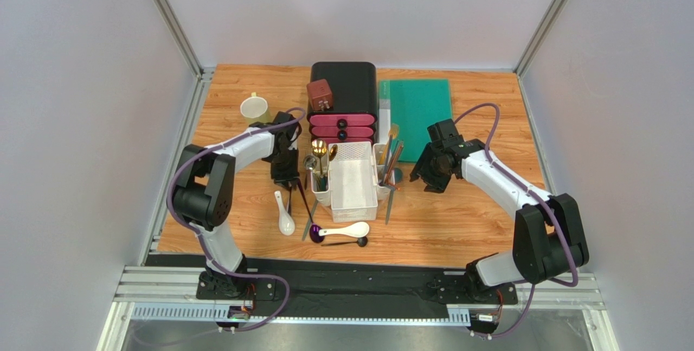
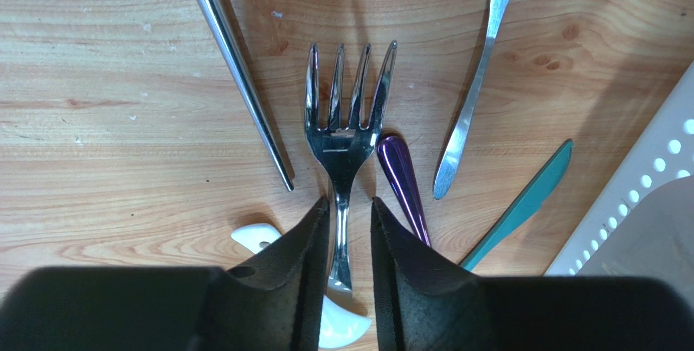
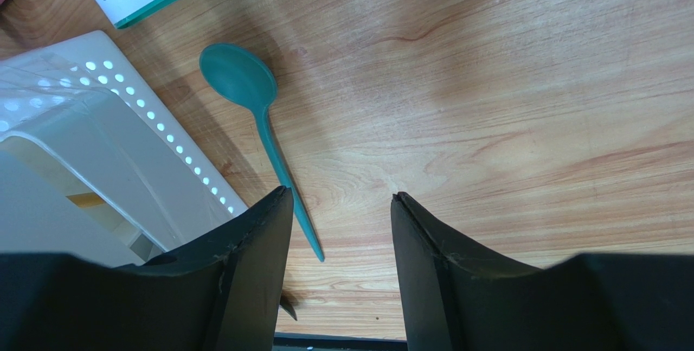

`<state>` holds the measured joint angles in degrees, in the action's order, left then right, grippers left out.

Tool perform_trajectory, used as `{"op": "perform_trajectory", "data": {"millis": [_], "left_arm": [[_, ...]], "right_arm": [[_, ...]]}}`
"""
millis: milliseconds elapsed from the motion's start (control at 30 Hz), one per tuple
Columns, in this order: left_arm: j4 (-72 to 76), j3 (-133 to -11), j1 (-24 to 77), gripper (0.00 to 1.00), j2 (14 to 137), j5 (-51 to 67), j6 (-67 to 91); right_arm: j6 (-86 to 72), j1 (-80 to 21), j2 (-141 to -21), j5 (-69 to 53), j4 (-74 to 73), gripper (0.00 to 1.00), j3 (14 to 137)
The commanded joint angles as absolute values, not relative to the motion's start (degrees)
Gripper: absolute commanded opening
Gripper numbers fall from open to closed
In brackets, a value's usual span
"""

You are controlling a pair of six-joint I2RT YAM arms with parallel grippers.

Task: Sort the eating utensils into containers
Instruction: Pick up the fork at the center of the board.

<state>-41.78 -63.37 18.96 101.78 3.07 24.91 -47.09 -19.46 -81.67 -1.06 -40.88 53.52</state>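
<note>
Expect a double pick or a slip. The glossy purple spoon handle (image 2: 401, 176) lies just beside the silver four-tined fork (image 2: 346, 123), and a white ceramic soup spoon (image 2: 256, 237) appears to sit under the fork's handle end, so a pad may snag either. The left gripper (image 2: 349, 204) straddles the fork handle, its jaws narrowed to a slim gap and not visibly clamped. The fork lies on the wooden table (image 2: 98, 123), left of the white plastic caddy (image 3: 138, 135), midway between near and far edges. The right gripper (image 3: 338, 204) hangs partly open and empty.

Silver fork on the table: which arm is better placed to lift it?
Left. Its jaws closely straddle the fork handle; the right arm's jaws stand open beside a teal spoon, across the caddy.
</note>
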Motion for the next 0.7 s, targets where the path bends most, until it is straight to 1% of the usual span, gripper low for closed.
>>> {"op": "perform_trajectory", "data": {"millis": [0, 33, 133, 300, 400, 533, 667], "left_arm": [[-44.21, -66.35, 18.81, 0.22, 103.36, 3.78, 23.47], [-44.38, -66.62, 18.81, 0.18, 103.53, 3.78, 23.12], [-45.09, -66.88, 18.81, 0.00, 103.62, 3.69, 22.68], [-45.44, -66.36, 18.81, 0.00, 101.34, 4.22, 21.89], [-45.18, -66.01, 18.81, 0.00, 97.13, 3.26, 21.88], [-43.25, -65.65, 18.81, 0.00, 88.18, 2.02, 21.89], [-40.96, -65.30, 18.81, 0.00, 82.80, 0.97, 22.41]], "right_arm": [[-47.99, -19.34, -81.74, -1.14, -39.11, 0.52, 55.02], [-47.99, -19.34, -81.83, -1.14, -39.11, 0.52, 55.02], [-47.90, -19.25, -81.74, -1.23, -39.11, 0.52, 55.11], [-47.81, -18.98, -81.83, -1.41, -39.11, 0.52, 55.37], [-47.37, -19.07, -82.35, -1.41, -39.11, 0.52, 56.16], [-47.11, -18.90, -83.14, -1.93, -39.11, 0.52, 57.13], [-47.11, -18.90, -84.02, -2.46, -39.20, 0.51, 58.09]]}}
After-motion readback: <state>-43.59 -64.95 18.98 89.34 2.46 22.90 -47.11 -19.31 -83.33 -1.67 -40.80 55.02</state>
